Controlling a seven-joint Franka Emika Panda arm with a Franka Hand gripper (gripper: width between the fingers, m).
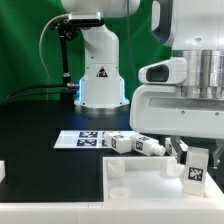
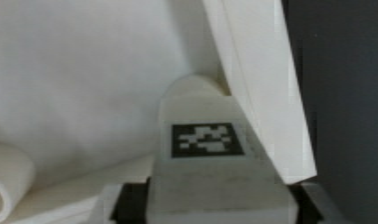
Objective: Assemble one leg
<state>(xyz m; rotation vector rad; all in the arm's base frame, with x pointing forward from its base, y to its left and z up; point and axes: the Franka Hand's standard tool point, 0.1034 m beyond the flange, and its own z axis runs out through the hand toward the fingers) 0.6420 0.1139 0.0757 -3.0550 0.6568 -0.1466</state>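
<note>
Pincer (image 1: 195, 163) clamping upright leg (image 1: 195, 171), seemingly above white panel (image 1: 140, 185)

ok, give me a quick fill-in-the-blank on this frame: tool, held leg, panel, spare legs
1. The tool is shut on a ____.
2. The held leg hangs over the large white ____.
3. The tag on the held leg in the wrist view is black and ____.
4. The spare legs lie on the black table by the marker ____.

Missing words: leg; panel; white; board
</note>
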